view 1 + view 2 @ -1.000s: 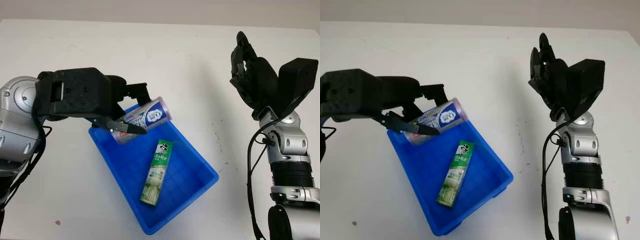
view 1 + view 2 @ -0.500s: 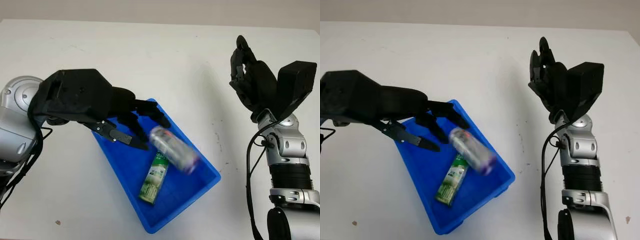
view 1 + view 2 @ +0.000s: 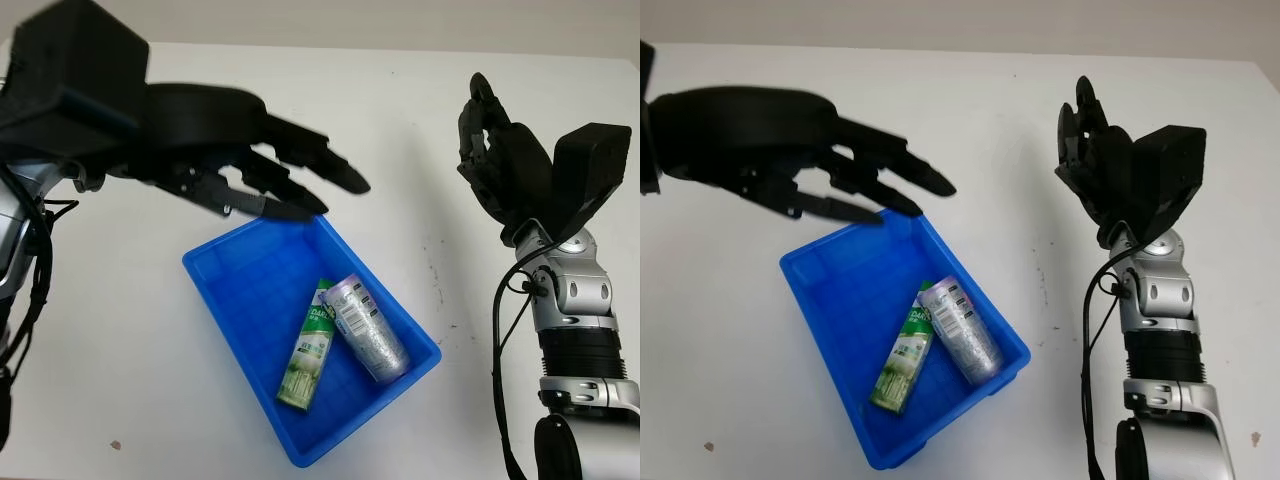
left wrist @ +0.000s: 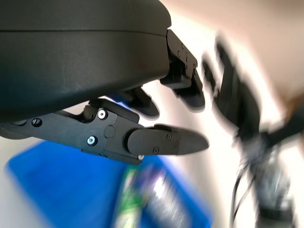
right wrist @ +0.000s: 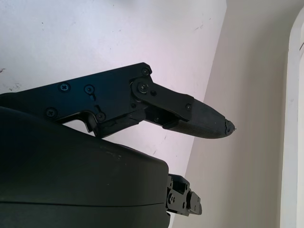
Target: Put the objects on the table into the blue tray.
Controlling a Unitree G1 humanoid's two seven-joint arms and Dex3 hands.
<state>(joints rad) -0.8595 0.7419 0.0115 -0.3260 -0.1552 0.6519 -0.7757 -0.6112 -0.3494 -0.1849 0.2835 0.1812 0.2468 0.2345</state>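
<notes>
A rectangular blue plastic tray (image 3: 235, 300) sits skewed on the white tabletop (image 3: 330, 110), one corner pointing toward the robot. Inside it lie two things side by side and touching: a green and white toothpaste box (image 3: 312, 346) lying flat along the tray floor, and a silvery cylindrical can with a purple and white label (image 3: 368, 330) on its side, just to the right of the box and leaning toward the tray's right wall.

The left hand (image 3: 262, 180) hangs above the tray's far corner, raised off the tabletop, open and holding nothing; its black fingers (image 3: 318, 165) are stretched out and point to the right. In the left wrist view the same fingers (image 4: 166, 141) reach out over the blurred blue tray (image 4: 57, 190) with the box and can beneath them.

The right hand (image 3: 495, 150) is raised at the right side of the scene, well apart from the tray, held upright above its silver forearm (image 3: 575, 320). It holds nothing, and its fingers are extended rather than curled. In the right wrist view one finger (image 5: 190, 116) points out over bare white tabletop.
</notes>
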